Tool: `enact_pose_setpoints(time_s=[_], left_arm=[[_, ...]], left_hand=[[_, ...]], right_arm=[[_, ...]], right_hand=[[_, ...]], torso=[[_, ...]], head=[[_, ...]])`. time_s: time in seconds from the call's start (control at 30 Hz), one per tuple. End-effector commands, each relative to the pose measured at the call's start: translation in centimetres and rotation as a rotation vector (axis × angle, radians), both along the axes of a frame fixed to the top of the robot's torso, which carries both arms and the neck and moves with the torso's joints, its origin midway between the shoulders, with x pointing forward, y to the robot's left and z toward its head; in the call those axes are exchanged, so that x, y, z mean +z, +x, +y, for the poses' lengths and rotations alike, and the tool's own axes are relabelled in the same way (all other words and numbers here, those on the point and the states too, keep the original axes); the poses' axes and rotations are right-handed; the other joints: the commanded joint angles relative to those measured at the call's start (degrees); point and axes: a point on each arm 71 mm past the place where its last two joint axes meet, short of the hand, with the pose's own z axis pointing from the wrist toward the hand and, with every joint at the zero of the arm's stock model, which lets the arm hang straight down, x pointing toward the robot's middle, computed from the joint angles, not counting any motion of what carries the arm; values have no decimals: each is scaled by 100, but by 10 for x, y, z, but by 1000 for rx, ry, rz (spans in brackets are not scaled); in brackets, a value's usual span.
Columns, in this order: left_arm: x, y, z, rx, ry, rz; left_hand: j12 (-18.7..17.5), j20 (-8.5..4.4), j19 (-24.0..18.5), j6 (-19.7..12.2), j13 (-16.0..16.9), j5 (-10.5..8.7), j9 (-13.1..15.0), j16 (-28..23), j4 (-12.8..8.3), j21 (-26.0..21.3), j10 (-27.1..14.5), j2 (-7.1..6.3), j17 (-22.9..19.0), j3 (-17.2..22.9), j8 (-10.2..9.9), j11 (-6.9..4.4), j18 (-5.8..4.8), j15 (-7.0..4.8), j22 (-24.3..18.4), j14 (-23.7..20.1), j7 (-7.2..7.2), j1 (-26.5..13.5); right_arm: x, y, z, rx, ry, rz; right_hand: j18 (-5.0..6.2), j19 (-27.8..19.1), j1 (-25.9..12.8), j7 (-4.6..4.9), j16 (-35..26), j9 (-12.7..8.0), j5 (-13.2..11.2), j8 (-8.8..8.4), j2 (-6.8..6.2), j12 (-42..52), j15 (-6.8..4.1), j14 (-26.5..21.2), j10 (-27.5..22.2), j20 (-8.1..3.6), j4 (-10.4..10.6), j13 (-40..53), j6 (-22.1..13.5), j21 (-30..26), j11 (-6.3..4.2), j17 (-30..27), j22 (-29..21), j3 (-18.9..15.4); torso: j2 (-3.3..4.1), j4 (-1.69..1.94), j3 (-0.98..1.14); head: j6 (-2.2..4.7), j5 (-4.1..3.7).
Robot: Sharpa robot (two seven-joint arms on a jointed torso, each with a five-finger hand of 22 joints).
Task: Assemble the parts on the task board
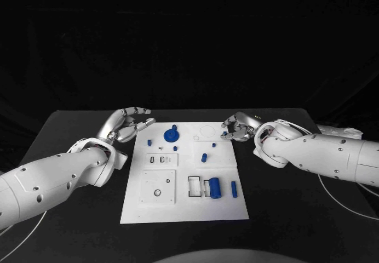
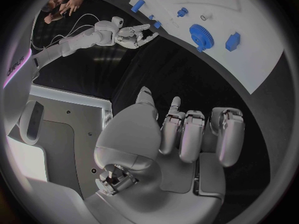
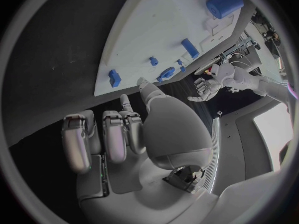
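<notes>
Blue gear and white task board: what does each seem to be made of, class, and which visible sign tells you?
Blue gear: probably moulded or printed plastic, matte; its colour is even and it shows no metallic glint. Task board: a flat white plate, likely plastic or painted sheet, matte; which of these is unclear.

Task board [image 1: 183,211] centred on table [image 1: 79,230], gear [image 1: 171,135] at board's far edge, cylinder [image 1: 214,187] in recess near board's front right, peg [image 1: 234,188] just right of cylinder, left hand [image 1: 126,125] beside board's far-left corner, right hand [image 1: 237,127] at far-right corner.

white task board [image 1: 184,208] flat mid-table; blue parts [image 1: 214,187] scattered on it
</notes>
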Motion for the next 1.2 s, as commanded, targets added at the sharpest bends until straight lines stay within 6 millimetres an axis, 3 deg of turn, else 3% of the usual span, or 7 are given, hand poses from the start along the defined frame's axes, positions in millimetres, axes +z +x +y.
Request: enact_pose_setpoints(time_s=[0.03,0.73,1.2], left_arm=[[1,-1,-1,-17,-1,-8],[-1,-1,-1,-17,0,-6],[-1,-1,0,-14,0,-6]], left_hand=[[14,-36,427,36,1509,38,-4,14,7,-19,605,20,1507,-32,-20,-40,-7,-43,1400,586,164,25],[14,-36,427,36,1509,38,-4,14,7,-19,605,20,1507,-32,-20,-40,-7,-43,1400,586,164,25],[14,-36,427,36,1509,38,-4,14,7,-19,605,20,1507,-32,-20,-40,-7,-43,1400,586,164,25]], right_arm=[[-3,2,-1,-5,-65,12],[-8,4,-5,-27,-109,55],[-10,5,-2,-22,-120,76]], right_hand=[[-39,600,81,9,23,-12,-35,-34,6,23,-42,596,601,-22,-41,1510,-44,26,-55,1506,1508,17],[-39,600,158,-13,23,-36,-36,-57,51,23,-57,596,601,-37,-79,1510,-74,26,-74,1506,1508,55],[-39,600,212,-93,23,-47,-74,-34,80,23,-85,596,601,-60,-106,1510,-3,26,-129,1506,1508,79]], torso=[[-6,-5,-1],[3,1,0],[4,7,0]], head=[[2,0],[19,-10],[5,-12]])
